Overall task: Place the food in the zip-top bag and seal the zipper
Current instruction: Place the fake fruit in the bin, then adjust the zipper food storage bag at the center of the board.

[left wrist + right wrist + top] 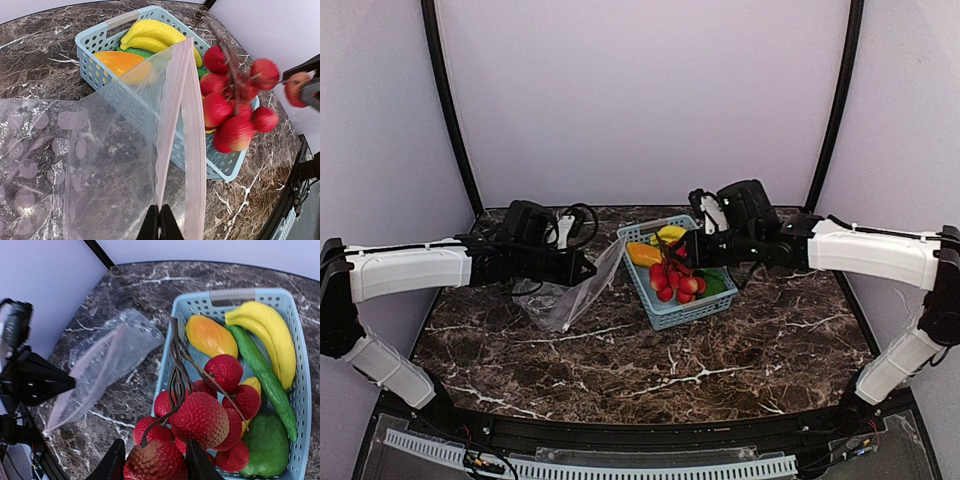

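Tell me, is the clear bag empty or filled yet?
Empty: only the table shows through the zip-top bag; the red fruits hang outside it.

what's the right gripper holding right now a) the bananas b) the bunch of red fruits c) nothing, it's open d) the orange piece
B: the right gripper is closed on a fruit of the red bunch, while the bananas and orange piece lie in the basket.
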